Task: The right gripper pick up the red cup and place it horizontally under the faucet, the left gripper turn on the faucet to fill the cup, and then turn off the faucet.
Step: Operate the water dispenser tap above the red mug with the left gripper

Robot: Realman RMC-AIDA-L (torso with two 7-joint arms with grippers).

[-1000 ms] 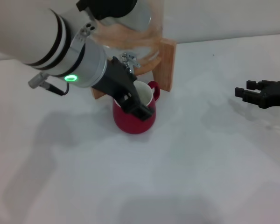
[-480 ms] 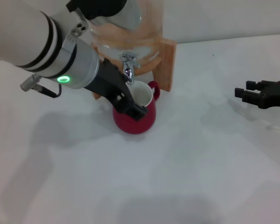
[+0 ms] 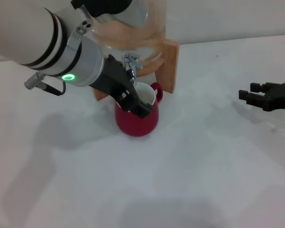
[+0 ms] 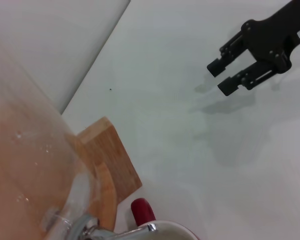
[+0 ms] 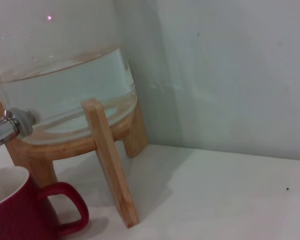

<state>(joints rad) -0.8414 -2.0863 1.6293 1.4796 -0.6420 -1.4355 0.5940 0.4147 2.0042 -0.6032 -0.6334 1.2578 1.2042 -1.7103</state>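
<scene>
White table (image 3: 204,180); red cup (image 3: 135,121) under faucet (image 3: 130,66).

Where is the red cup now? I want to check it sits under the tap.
In the head view the red cup stands upright on the table, left of centre, directly below the faucet, before the wooden stand.

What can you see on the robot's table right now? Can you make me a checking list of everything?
Surface: plain white table, nothing spilled that shows.
Job's things: glossy red cup upright below the chrome faucet of the clear glass jar on its wooden stand.
Clutter: nothing seen.
Grippers: left gripper, black claw on the green-light arm, over the cup beside the faucet; right gripper, black claw, open and empty, far off on the right side.
Cables: thin black cable at the left wrist.
Surroundings: pale wall behind the jar.
</scene>
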